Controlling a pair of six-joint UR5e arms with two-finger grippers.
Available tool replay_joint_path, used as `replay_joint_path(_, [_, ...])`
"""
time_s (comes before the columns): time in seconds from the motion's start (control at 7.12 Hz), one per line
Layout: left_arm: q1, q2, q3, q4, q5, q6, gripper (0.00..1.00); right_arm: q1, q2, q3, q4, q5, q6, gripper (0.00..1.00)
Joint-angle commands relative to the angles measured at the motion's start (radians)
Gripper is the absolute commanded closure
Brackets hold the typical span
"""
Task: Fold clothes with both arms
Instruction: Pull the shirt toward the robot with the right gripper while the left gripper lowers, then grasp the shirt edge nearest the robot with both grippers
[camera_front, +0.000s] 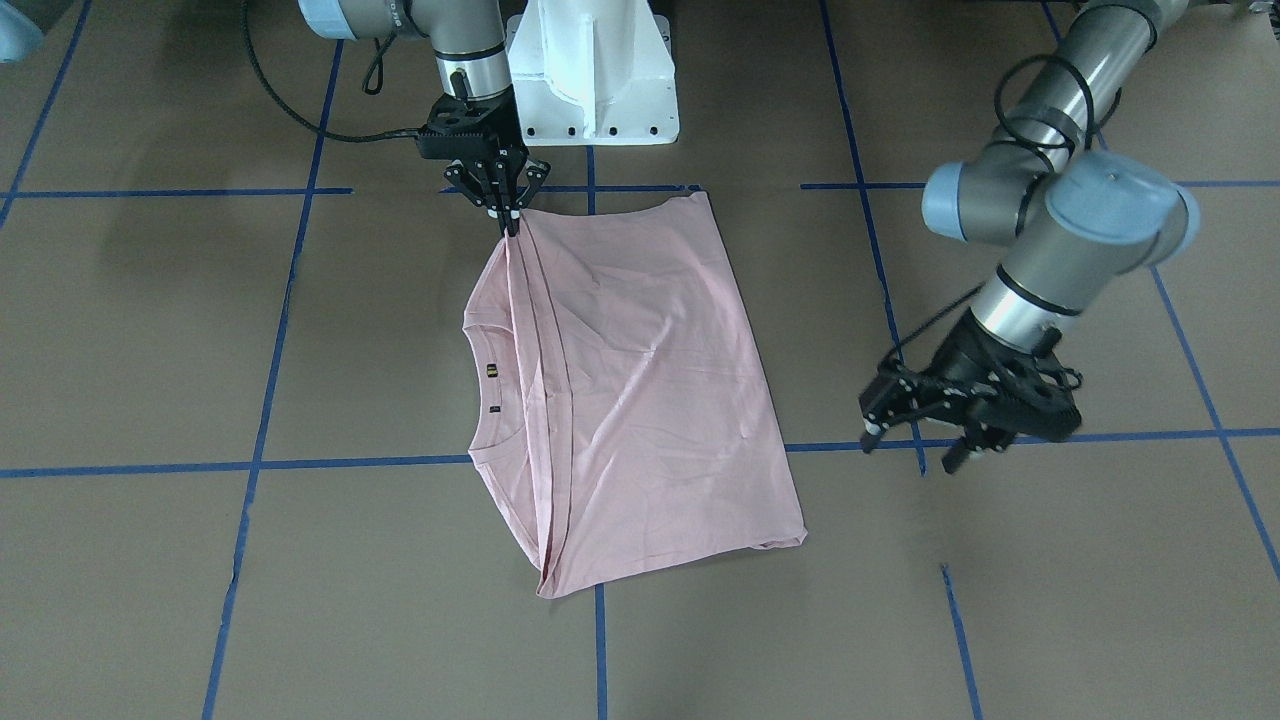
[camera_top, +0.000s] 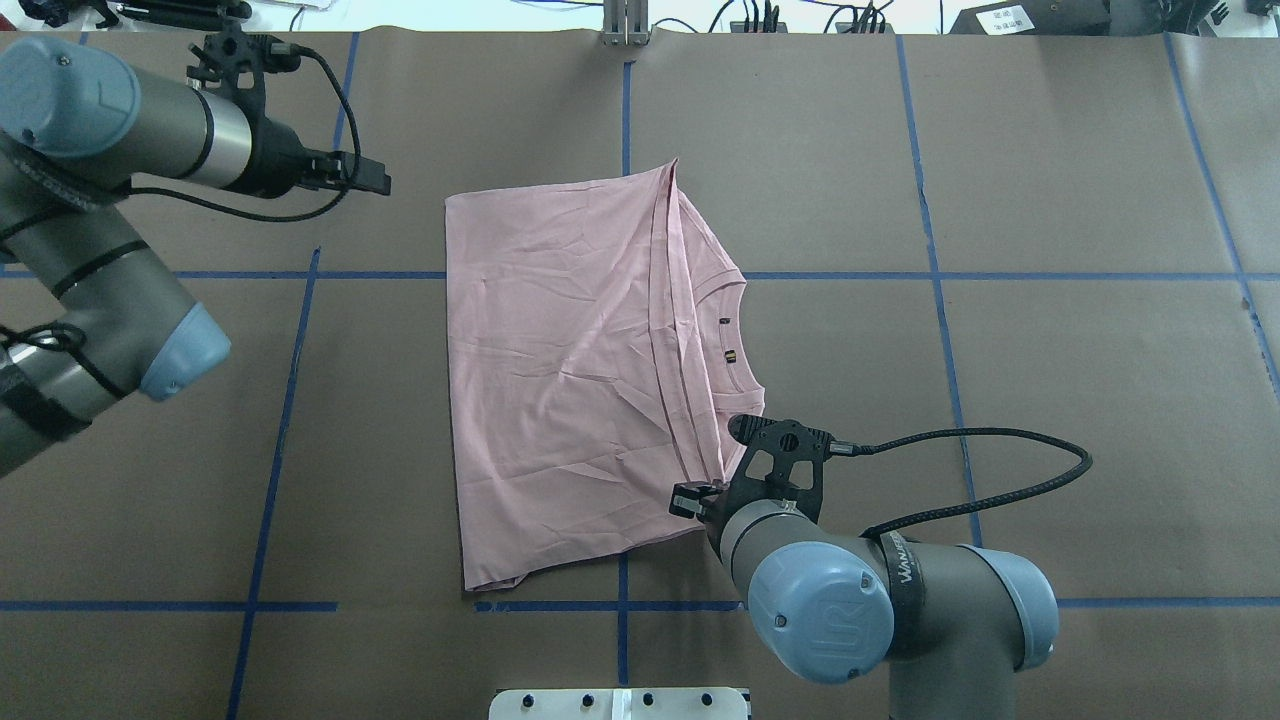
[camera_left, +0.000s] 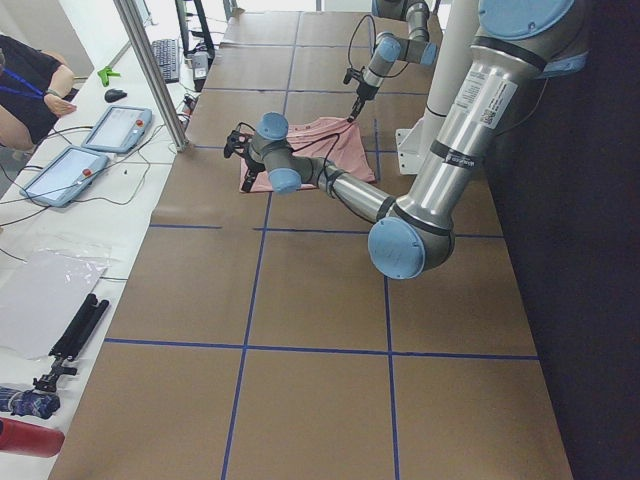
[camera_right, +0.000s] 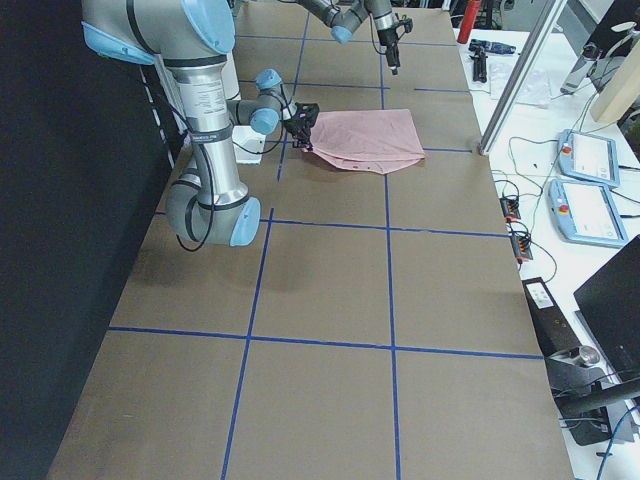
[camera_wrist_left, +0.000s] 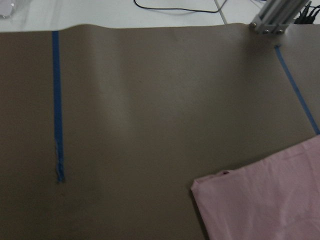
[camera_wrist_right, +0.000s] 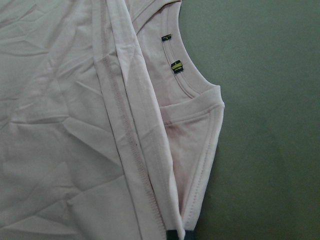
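T-shirt (camera_front: 640, 390) lies folded flat mid-frame in the front view, on the brown table (camera_front: 150, 330). Its collar (camera_front: 480, 385) faces frame left, w/ the stitched hem edge lying just beside it. R gripper (camera_front: 511, 222), top centre-left, points down, fingertips pinched together on the shirt's upper-left corner at the fold edge. R wrist view shows hem right at its tips. L gripper (camera_front: 912, 447), frame right, has fingers spread & holds nothing. It's well apart from the shirt's right edge, in line w/ a blue tape line (camera_front: 1150, 435).
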Motion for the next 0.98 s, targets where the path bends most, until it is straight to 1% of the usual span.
replay_joint_path(0.0, [0.208,0.111,-0.251,0.099,0.114,-0.209,0.0,-0.014,0.002,0.001,-0.004,-0.011,0.009,1.0])
replay_joint_path(0.28, [0.42,0.184,-0.348,0.107,0.274,-0.436,0.0,-0.015,0.006,0.001,-0.004,-0.011,0.009,1.0])
replay_joint_path(0.42, [0.503,0.195,-0.367,0.137,0.335,-0.513,0.0,-0.015,0.006,0.001,-0.004,-0.011,0.007,1.0])
replay_joint_path(0.56, [0.565,0.194,-0.372,0.191,0.374,-0.573,0.06,-0.015,0.004,0.001,-0.004,-0.011,0.007,1.0])
replay_joint_path(0.7, [0.626,0.197,-0.373,0.198,0.406,-0.624,0.2,-0.015,0.004,0.001,-0.004,-0.011,0.007,1.0])
replay_joint_path(0.84, [0.66,0.2,-0.363,0.21,0.415,-0.649,0.36,-0.014,0.004,0.001,-0.004,-0.011,0.009,1.0])
